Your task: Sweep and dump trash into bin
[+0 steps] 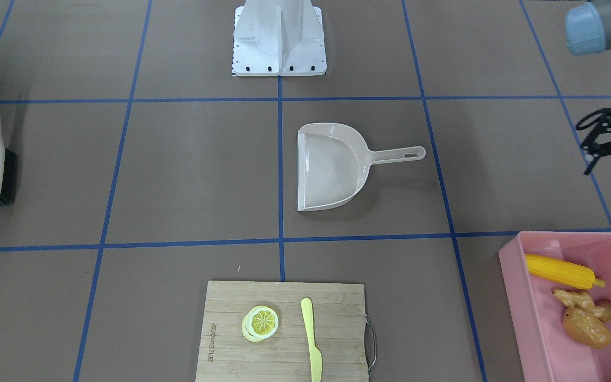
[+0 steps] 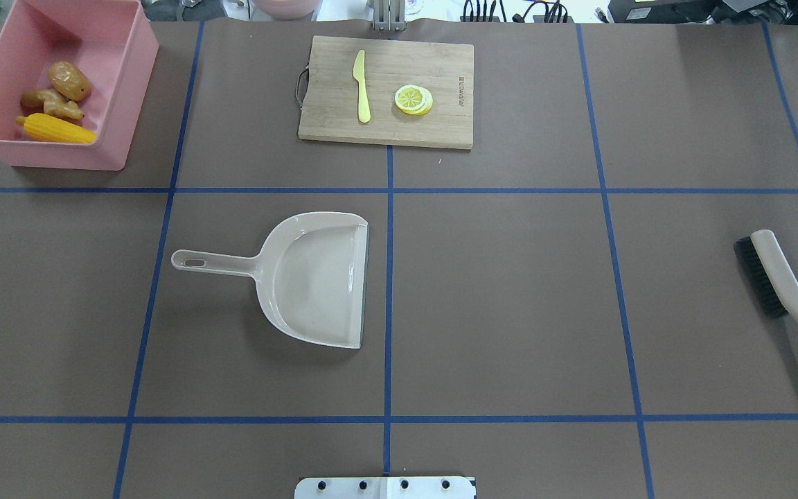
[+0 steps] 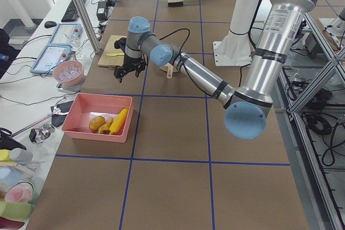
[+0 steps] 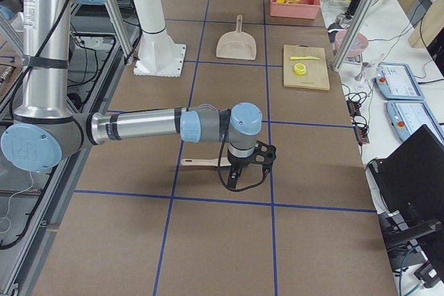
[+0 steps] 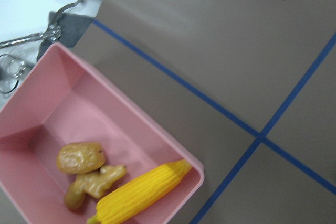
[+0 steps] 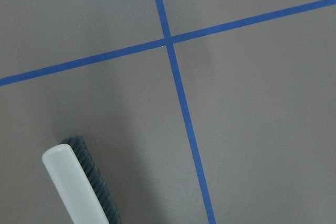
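The trash lies inside the pink bin [image 1: 523, 313] [image 2: 59, 156] at the far left of the table: a yellow corn cob [image 1: 560, 271] [image 2: 58, 129], a tan ginger root [image 1: 581, 301] [image 2: 52, 104] and a brown potato [image 1: 586, 328] [image 2: 70, 80]. The left wrist view looks down on the bin [image 5: 115, 114] and the corn [image 5: 142, 192]. My left gripper [image 1: 589, 156] [image 3: 129, 71] hangs open and empty in the air beside the bin. My right gripper [image 4: 246, 164] hovers over the brush [image 4: 205, 162]; it is open.
The beige dustpan [image 1: 332, 170] [image 2: 316, 277] lies flat mid-table with nothing in it, handle toward my left. The brush [image 2: 780, 277] [image 6: 79, 187] lies at the right. A wooden board [image 2: 385, 118] at the far edge carries a lemon slice [image 2: 413, 99] and a yellow knife [image 2: 361, 86].
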